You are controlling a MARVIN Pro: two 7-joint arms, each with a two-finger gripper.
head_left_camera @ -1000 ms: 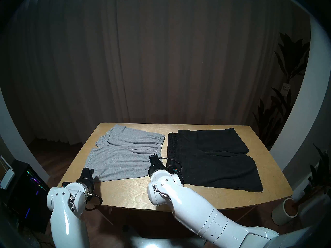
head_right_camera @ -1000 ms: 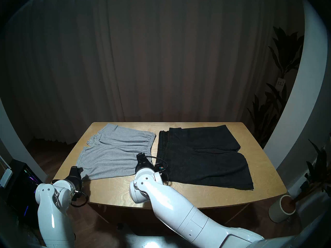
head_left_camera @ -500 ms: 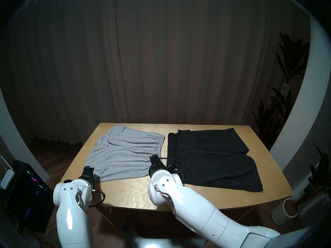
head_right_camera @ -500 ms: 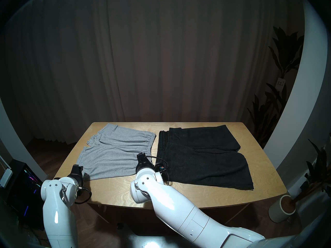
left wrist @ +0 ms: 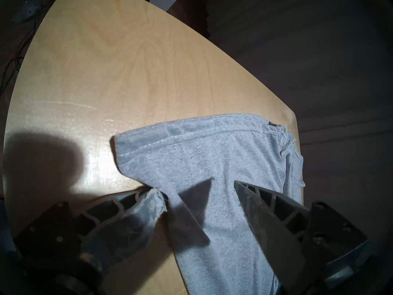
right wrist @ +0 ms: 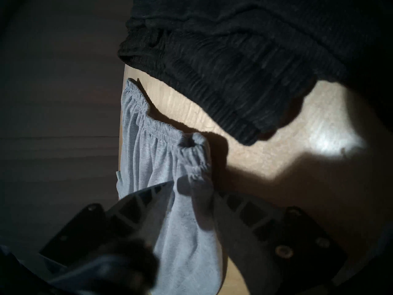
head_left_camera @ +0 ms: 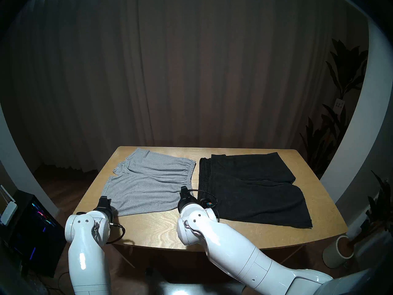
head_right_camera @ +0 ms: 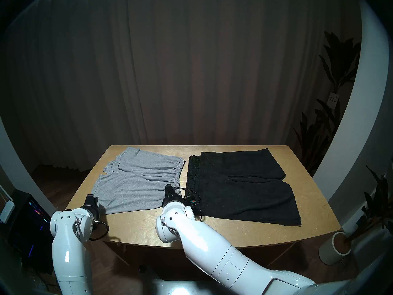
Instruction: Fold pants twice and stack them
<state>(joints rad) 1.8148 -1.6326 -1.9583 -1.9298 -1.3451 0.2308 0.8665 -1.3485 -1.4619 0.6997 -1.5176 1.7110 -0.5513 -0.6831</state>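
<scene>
The grey shorts (head_left_camera: 148, 181) lie flat on the left half of the table (head_left_camera: 153, 226), waistband toward the middle. The black shorts (head_left_camera: 255, 192) lie flat on the right half. My left gripper (head_left_camera: 105, 199) is at the grey shorts' near-left leg corner. In the left wrist view it (left wrist: 197, 192) is open, with one finger (left wrist: 153, 203) on the wood at the cloth's edge and the other above the fabric. My right gripper (head_left_camera: 184, 189) is at the near end of the grey waistband (right wrist: 191, 156). It (right wrist: 191, 192) is open, with the bunched corner between its fingers.
A narrow strip of bare wood separates the two shorts (right wrist: 187, 109). A dark computer tower with coloured lights (head_left_camera: 32, 224) stands on the floor at the left. A pale plant pot (head_left_camera: 338, 252) stands at the right, below the table's edge. Curtains hang behind.
My left arm has moved only slightly, its gripper still at the grey shorts' corner. The right gripper has sunk slightly at the waistband end. Both shorts lie as before.
</scene>
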